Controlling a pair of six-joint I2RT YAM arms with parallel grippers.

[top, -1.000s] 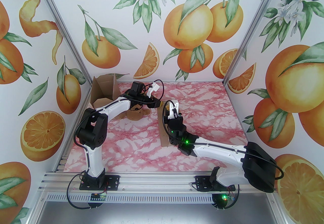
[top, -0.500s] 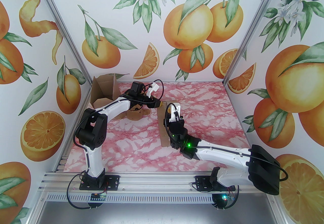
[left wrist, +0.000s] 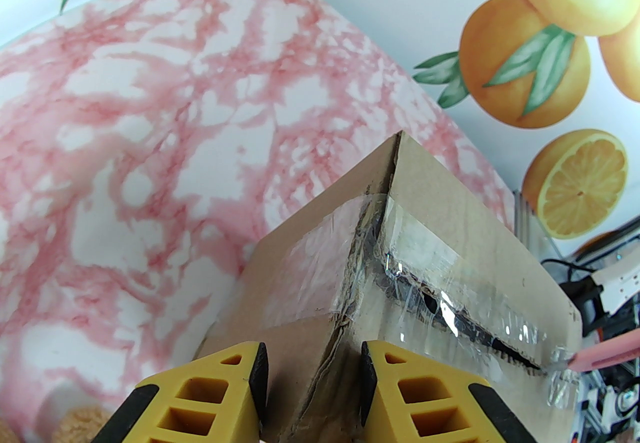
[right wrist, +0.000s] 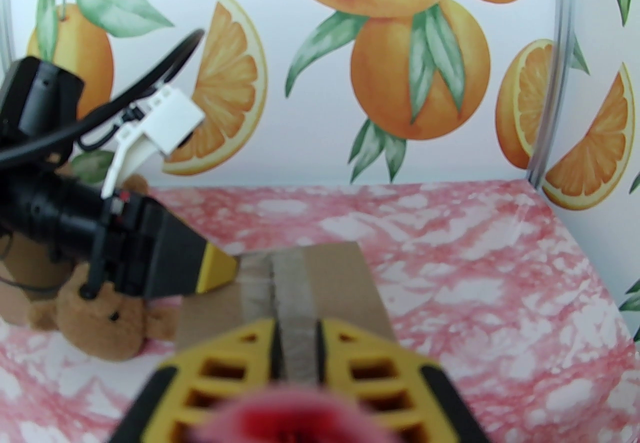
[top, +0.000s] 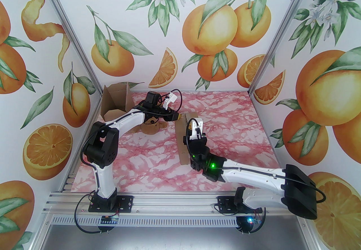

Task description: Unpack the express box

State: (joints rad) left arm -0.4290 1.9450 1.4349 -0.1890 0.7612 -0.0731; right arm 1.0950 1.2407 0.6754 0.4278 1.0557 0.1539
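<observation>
From above, the left arm (top: 124,119) covers part of the teddy bear (top: 151,129), and the right arm (top: 197,147) hides much of the express box (top: 182,144). The pink object (right wrist: 295,416) gripped in the right claw (right wrist: 296,328) is a blur (shape unreadable). The left wrist view's lower edge crops the left claw (left wrist: 312,356), so its contact with the box cannot be told.

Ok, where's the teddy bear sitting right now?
In the top view the teddy bear lies left of centre, under the left arm, between the open carton in the far-left corner and the taped box.
</observation>
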